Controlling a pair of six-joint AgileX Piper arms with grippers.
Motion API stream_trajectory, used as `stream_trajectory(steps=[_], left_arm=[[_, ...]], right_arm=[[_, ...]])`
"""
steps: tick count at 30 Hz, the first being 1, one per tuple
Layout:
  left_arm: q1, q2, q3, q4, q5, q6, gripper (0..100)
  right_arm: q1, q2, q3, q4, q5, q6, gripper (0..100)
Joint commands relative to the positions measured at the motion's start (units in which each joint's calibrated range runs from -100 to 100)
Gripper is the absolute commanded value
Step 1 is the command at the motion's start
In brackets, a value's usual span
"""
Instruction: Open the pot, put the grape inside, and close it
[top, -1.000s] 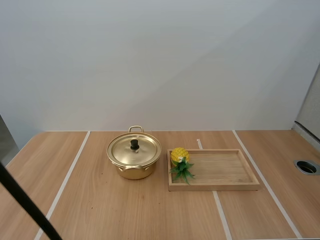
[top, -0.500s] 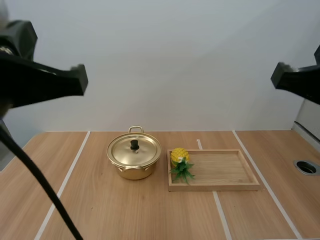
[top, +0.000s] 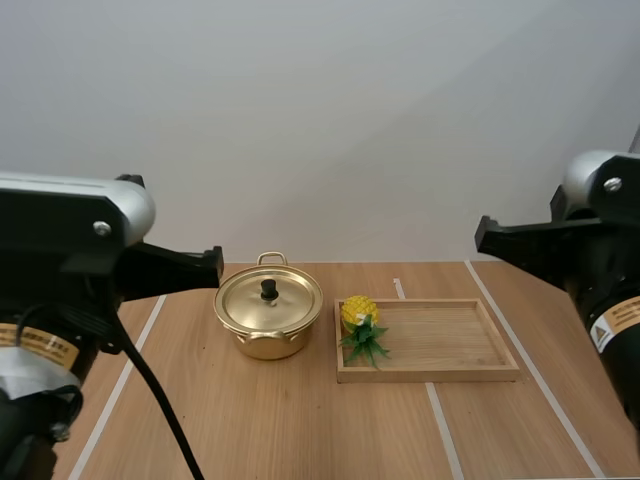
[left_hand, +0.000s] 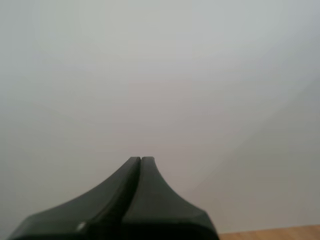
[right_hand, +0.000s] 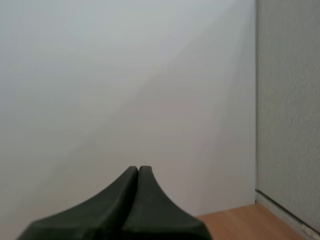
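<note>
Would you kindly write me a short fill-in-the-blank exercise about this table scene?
The golden lid with a black knob sits ____ the round golden metal pot.
The small yellow pineapple lies in the rectangular wooden tray, at the end nearest the ____.
The black left hand and right hand are both ____.
Missing words: on; pot; shut.

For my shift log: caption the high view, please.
Lidded round gold metal pot stands beside a rectangular wooden tray holding a yellow green-leaved pineapple at its left end.
</note>
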Motion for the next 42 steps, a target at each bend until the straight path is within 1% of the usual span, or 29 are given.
stream_trajectory(steps=[1,5,9,16,18,20,22,25,27,30,32,34,37,40,42], left_arm=[[0.99,-0.2,4.1,0.3,-1.9,-2.3,0],[1.99,-0.2,8.2,0.3,-1.7,-2.5,0],[1.99,-0.2,13.2,0.3,-2.2,-2.5,0],[1.99,-0.2,25.0,0.3,-13.9,-5.0,0],[1.99,-0.2,26.0,0.3,-16.5,-5.0,0],[1.99,-0.2,26.0,0.0,-12.4,-6.4,0],[1.99,-0.2,26.0,-0.1,-11.0,-7.4,0],[2.23,-0.2,26.0,-0.2,-8.3,-8.3,0],[2.25,-0.2,26.0,-0.2,-4.6,-8.3,0],[2.47,-0.2,26.0,-0.2,1.8,-8.2,0],[2.71,-0.2,26.0,-0.5,3.1,-8.1,0],[2.86,-0.2,26.0,-0.9,3.4,-8.1,0],[2.86,-0.2,26.0,-1.5,4.2,-8.1,0],[2.86,-0.2,26.0,-1.5,4.3,-7.9,0],[2.86,-0.2,26.0,-1.5,4.3,-7.6,0]], right_arm=[[0.2,-0.3,3.7,0.1,-1.6,0.2,0],[0.3,-0.3,7.8,-0.1,-1.0,0.2,0],[0.4,-0.3,12.1,-0.3,-1.3,0.2,0],[0.4,-0.3,23.6,-0.3,-10.9,0.2,0],[0.4,-0.3,26.1,-0.3,-13.0,0.2,0],[0.4,-0.3,26.2,-0.3,-14.1,0.2,0],[0.4,-0.3,26.2,1.7,-11.0,0.2,0],[0.4,-0.3,26.2,2.5,-10.4,0.2,0],[0.4,-0.3,26.2,2.9,-8.0,0.2,0],[0.4,-0.3,26.2,3.2,-1.4,0.2,0],[0.4,-0.3,26.2,3.7,2.2,0.2,0],[0.4,-0.3,26.2,4.2,2.7,0.2,0],[0.4,-0.3,26.2,6.3,2.5,-2.8,0],[0.4,-0.3,26.2,10.0,2.7,-7.9,0],[0.4,-0.3,26.2,10.6,2.7,-9.3,0]])
